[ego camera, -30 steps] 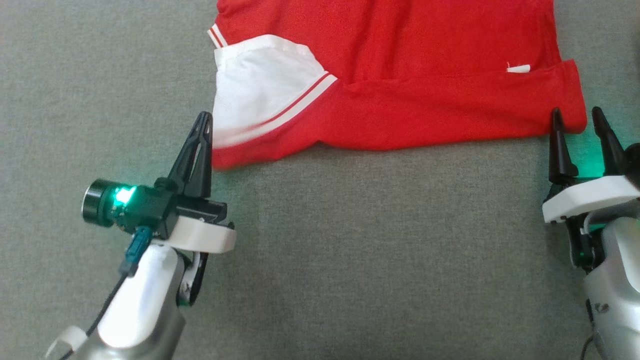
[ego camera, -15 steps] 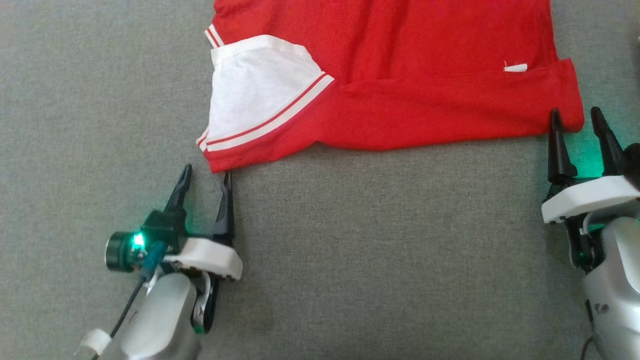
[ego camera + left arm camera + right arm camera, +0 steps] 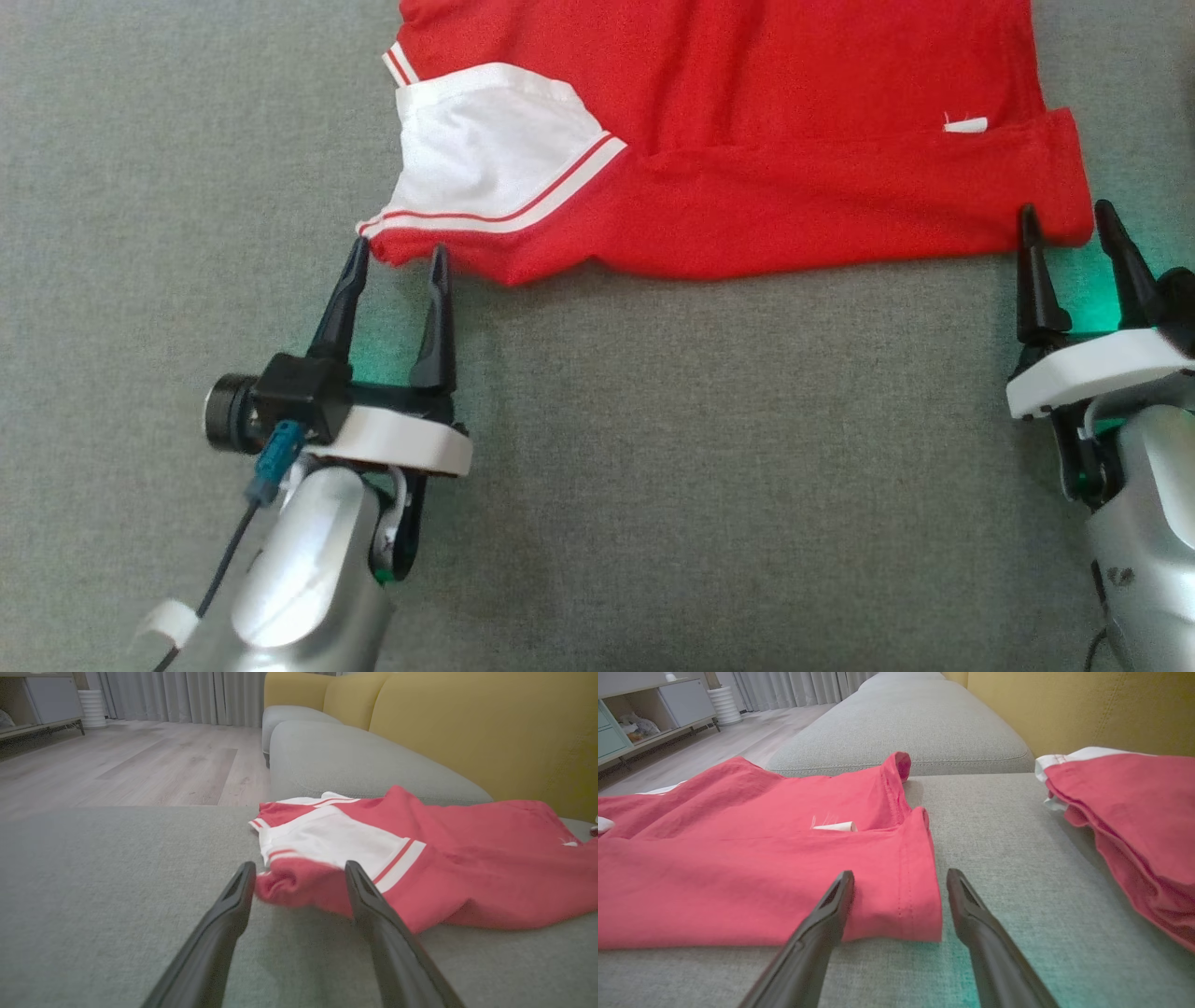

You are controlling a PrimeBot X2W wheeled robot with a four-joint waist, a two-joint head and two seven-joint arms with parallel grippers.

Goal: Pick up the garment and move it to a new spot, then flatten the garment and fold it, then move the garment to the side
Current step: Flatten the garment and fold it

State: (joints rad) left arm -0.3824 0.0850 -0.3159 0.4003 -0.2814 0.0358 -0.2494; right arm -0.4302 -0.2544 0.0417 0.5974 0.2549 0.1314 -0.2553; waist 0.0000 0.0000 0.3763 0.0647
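We count two grippers, the left gripper [image 3: 399, 250] and the right gripper [image 3: 1066, 211]. Each has two dark fingers, four in all. On the grey seat [image 3: 653, 467] there are two lots of red clothing. One is a shirt [image 3: 747, 140] spread toward the back edge. The other is a folded pile [image 3: 1134, 812] by the right edge, and we cannot tell how many pieces it holds. The shirt shows two white panels [image 3: 485, 140] and one small white label [image 3: 966, 125]. Behind the seat we count three yellow back cushions [image 3: 467, 732]. Out on the floor stand one cabinet [image 3: 46, 700] and one white ribbed drum [image 3: 92, 707].
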